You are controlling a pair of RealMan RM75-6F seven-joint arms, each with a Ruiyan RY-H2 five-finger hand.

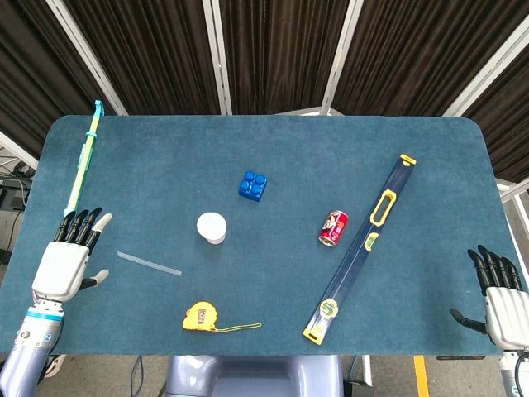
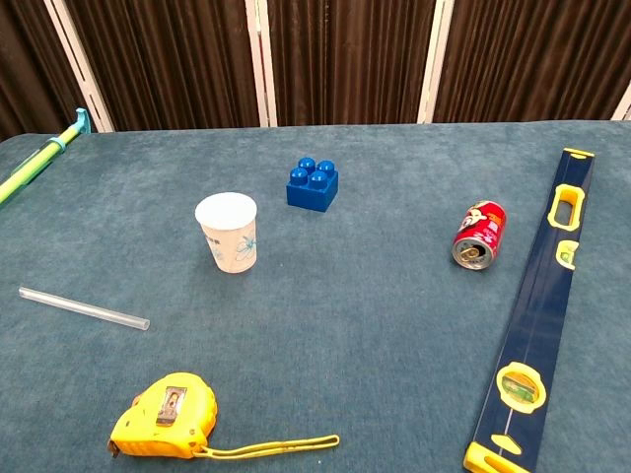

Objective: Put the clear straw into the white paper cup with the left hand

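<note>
Straw [image 1: 149, 265] flat on table [image 1: 273, 165], between left hand [image 1: 66, 265] and cup [image 1: 212, 227], untouched. Left hand spread, empty, near straw's end. Likely light, stiff, slippery, prone to rolling; best pinched mid-length. Right hand [image 1: 500, 302] spread, idle.

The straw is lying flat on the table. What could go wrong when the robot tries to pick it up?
The clear straw is thin, round and flat on the cloth, so the open left hand might roll it away or miss it. The white paper cup looks light and could tip if bumped. The yellow tape measure lies close by.
</note>
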